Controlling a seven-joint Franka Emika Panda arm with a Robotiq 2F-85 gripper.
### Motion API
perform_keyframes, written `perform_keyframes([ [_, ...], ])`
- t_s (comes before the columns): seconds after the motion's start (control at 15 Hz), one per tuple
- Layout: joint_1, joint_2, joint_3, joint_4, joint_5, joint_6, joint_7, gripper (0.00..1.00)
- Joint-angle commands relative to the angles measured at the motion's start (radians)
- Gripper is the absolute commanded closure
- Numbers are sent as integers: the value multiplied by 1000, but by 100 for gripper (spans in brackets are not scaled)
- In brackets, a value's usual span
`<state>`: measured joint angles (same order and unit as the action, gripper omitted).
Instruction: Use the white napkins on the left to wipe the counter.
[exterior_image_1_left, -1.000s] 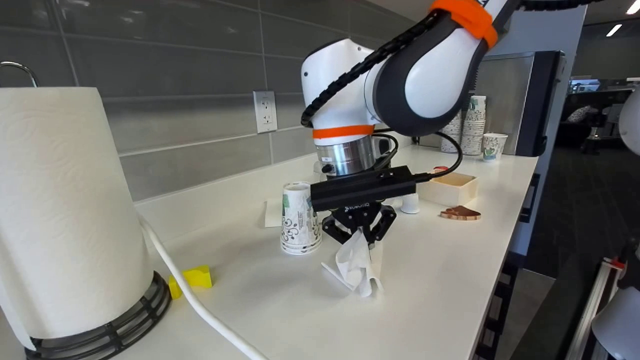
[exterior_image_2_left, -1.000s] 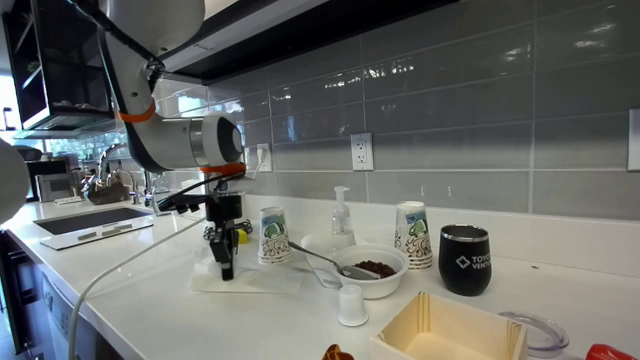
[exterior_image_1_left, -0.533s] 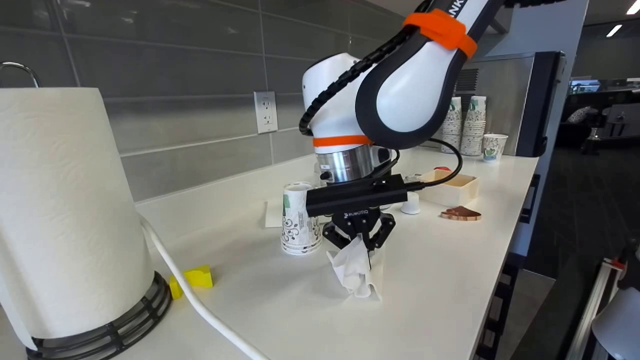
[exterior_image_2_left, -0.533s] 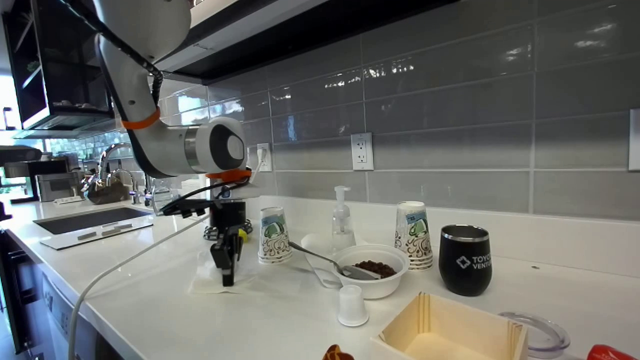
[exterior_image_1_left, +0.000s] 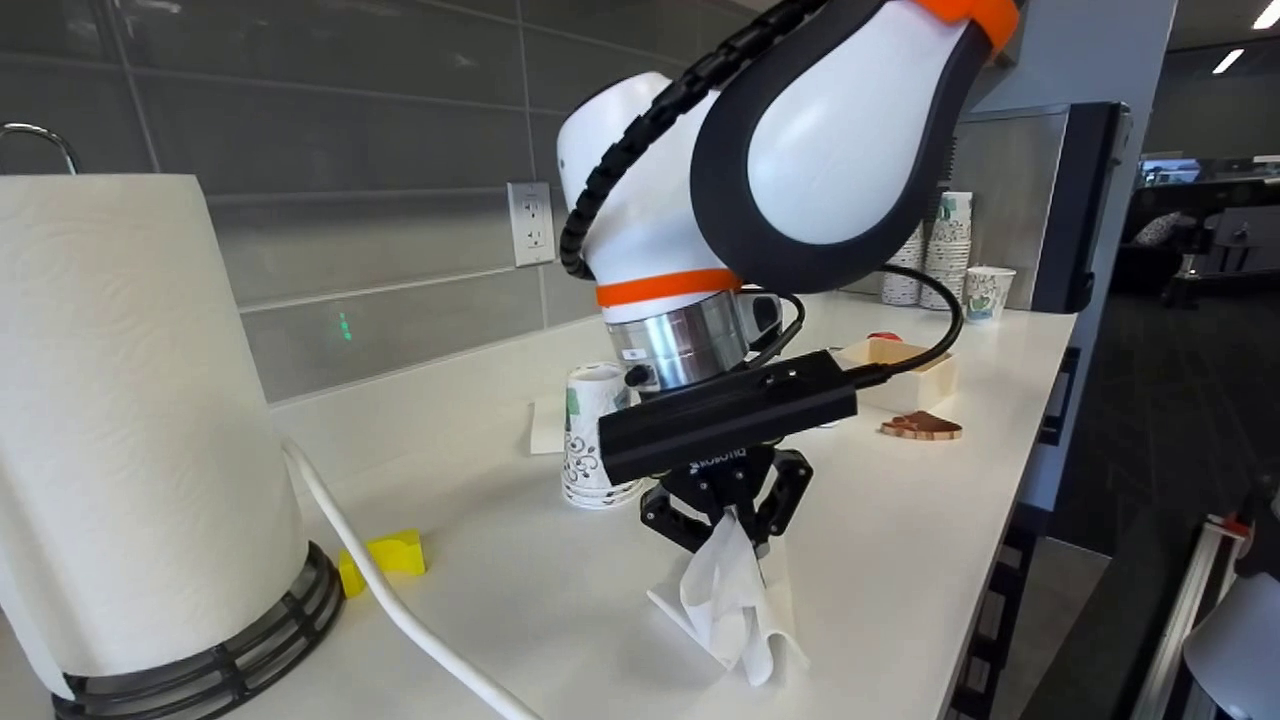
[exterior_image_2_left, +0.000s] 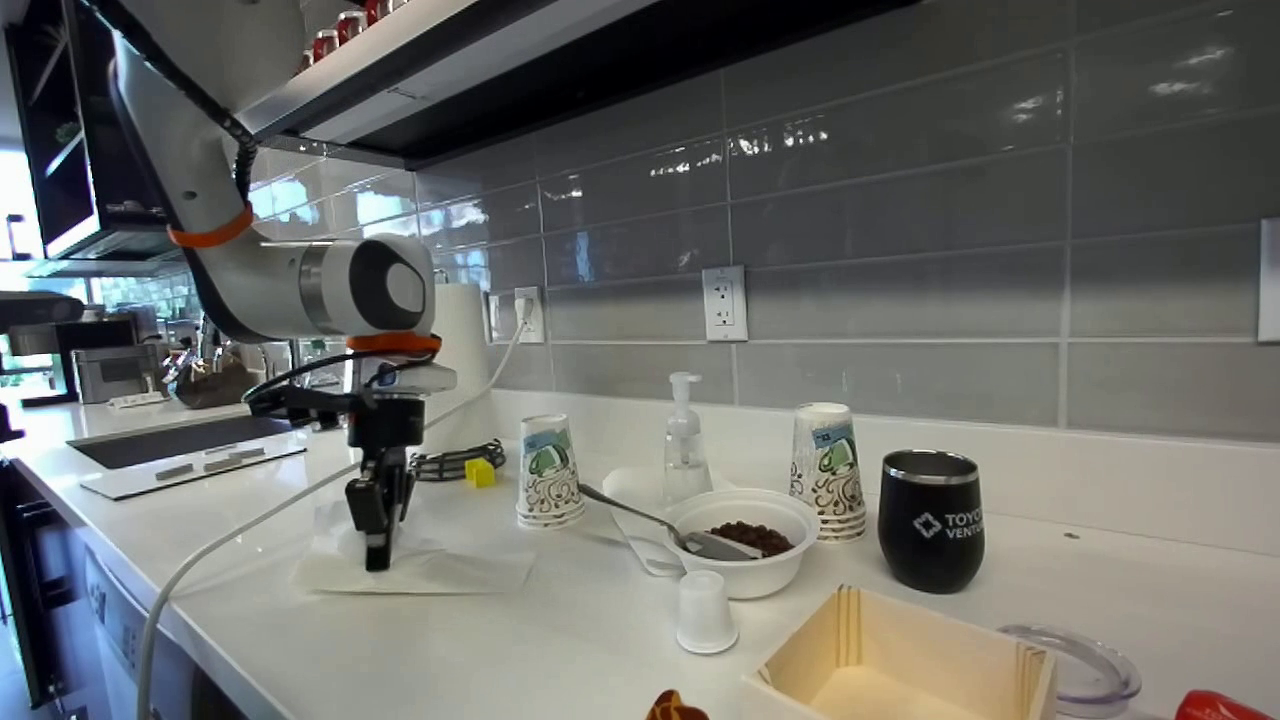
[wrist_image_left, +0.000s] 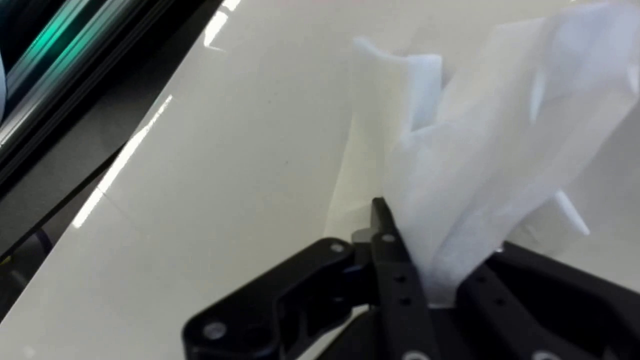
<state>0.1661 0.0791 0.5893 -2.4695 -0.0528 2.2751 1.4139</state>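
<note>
My gripper (exterior_image_1_left: 752, 545) points down at the counter (exterior_image_1_left: 560, 640), shut on the bunched white napkins (exterior_image_1_left: 735, 610). The napkins hang from its fingers, their lower folds spread on the off-white surface. In an exterior view a flat sheet of the napkins (exterior_image_2_left: 450, 573) lies under and beside the gripper (exterior_image_2_left: 378, 560). The wrist view shows the napkins (wrist_image_left: 465, 165) pinched between the black fingers (wrist_image_left: 400, 280) and fanning outward over the counter (wrist_image_left: 250, 165). Cloth hides the tip of the far finger there.
A patterned cup stack (exterior_image_1_left: 595, 430) stands close behind the gripper. The paper-towel roll (exterior_image_1_left: 130, 420), white cord (exterior_image_1_left: 403, 610) and yellow block (exterior_image_1_left: 400, 553) lie to one side. Beyond the cups are a white bowl (exterior_image_2_left: 740, 580), black mug (exterior_image_2_left: 930, 535) and wooden box (exterior_image_2_left: 930, 650). The counter's front edge drops off.
The gripper has carried the napkins along the counter, away from the bowl and wooden box, towards the paper-towel roll's end. Its jaws have stayed shut.
</note>
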Motion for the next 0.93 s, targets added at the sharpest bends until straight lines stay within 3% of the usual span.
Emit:
perform_keyframes([
  [0.0, 111, 24, -86, 51, -19, -25, -39, 99],
  [0.27, 172, 48, -172, 75, -136, 22, 12, 99],
  [0.53, 174, 55, -249, 75, -208, 27, 30, 99],
  [0.87, 163, 45, -307, 49, -170, -21, 14, 99],
])
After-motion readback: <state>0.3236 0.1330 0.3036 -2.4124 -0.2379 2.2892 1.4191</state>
